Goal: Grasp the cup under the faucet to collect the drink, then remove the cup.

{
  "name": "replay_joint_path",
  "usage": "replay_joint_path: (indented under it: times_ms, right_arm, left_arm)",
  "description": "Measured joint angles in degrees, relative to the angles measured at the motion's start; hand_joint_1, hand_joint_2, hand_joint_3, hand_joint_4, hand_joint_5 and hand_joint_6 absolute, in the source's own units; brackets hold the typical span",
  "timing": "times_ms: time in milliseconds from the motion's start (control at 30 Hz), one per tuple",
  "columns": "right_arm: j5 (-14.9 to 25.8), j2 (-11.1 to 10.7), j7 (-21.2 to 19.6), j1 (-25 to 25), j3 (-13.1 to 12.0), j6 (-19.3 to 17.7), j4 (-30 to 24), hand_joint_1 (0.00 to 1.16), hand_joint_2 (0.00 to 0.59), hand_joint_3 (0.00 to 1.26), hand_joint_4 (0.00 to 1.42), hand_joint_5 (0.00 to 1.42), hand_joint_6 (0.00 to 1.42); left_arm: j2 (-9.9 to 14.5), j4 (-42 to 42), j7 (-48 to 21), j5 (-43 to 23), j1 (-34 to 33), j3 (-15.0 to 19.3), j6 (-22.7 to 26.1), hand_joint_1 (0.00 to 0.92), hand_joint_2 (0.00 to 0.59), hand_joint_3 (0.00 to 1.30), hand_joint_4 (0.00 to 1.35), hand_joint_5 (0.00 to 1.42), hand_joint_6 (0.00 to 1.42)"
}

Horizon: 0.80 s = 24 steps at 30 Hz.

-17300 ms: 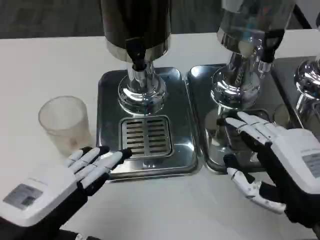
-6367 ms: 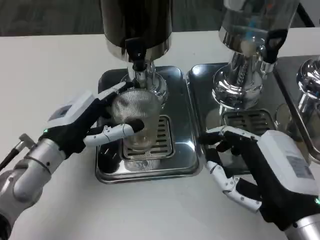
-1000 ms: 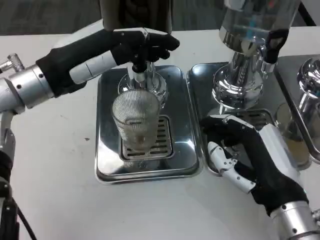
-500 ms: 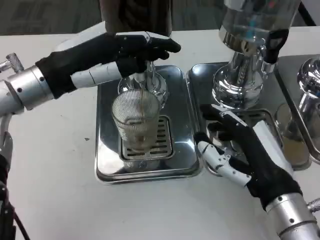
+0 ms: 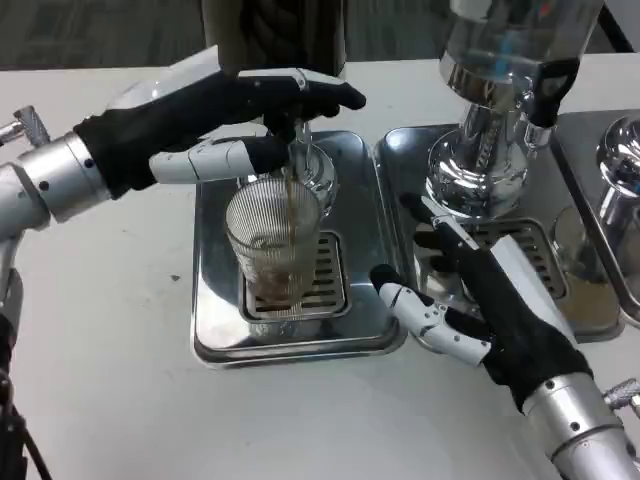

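**Desk:** What does the frame show at the dispenser?

**Photographer:** A dark stream falls from the faucet [image 5: 288, 140] into the ribbed cup [image 5: 274, 250], which stands on the drip grate [image 5: 322, 277] of the steel tray [image 5: 215, 340], directly below the left hand [image 5: 235, 125]. That hand reaches across the tap, its fingers laid on or around the lever; the exact grasp is hidden behind them. It holds nothing else.

**Desk:** And the other hand?

**Photographer:** The right hand [image 5: 478, 300] hovers empty, fingers spread, just right of the tray's near corner and near the cup without touching it.

**Desk:** How full is the cup?

**Photographer:** A shallow brown pool sits at the bottom; most of the cup is clear. The dispenser tank [image 5: 280, 30] above the left hand looks dark. The neighbouring dispenser [image 5: 500, 60], beyond the right hand, appears pale or clear inside.

**Desk:** What could go wrong?

**Photographer:** In my judgement, overfilling if the tap stays pressed too long. Nobody is steadying the cup, so a brush from the right hand's fingers could tip it or nudge it off the stream. Lifting it before the flow stops would send drink onto the tray.
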Motion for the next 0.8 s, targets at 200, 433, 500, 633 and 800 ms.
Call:
replay_joint_path:
  times_ms: [200,433,500,633,800]
  right_arm:
    - [0.41,-0.03,1.1,-0.99,0.38,1.52,0.0,0.48,0.266,0.0,0.0,0.02,0.1]
    - [1.07,-0.1,3.13,-3.04,1.37,3.27,0.02,0.47,0.256,0.0,0.0,0.0,0.07]
    - [1.2,-0.11,3.41,-3.5,1.48,3.61,0.06,0.47,0.256,0.0,0.0,0.0,0.05]
    - [2.2,-0.04,3.94,-4.53,1.56,4.1,0.36,0.48,0.249,0.0,0.0,0.0,0.02]
    - [2.9,0.16,4.25,-6.3,1.81,4.29,2.19,0.49,0.248,0.0,0.0,0.0,0.02]
  left_arm:
    - [0.43,0.0,1.97,1.17,0.11,-0.75,-1.42,0.0,0.045,0.24,0.15,0.17,0.17]
    - [0.98,0.0,3.57,1.78,0.15,-1.8,-2.52,0.0,0.045,0.24,0.15,0.17,0.17]
    - [1.06,0.0,3.77,1.78,0.22,-1.94,-2.79,0.0,0.045,0.24,0.15,0.17,0.17]
    - [1.12,0.0,4.02,1.78,0.38,-2.03,-3.02,0.0,0.047,0.24,0.15,0.17,0.17]
    - [1.18,-0.01,4.29,1.78,0.46,-2.09,-3.1,0.0,0.05,0.24,0.15,0.17,0.17]
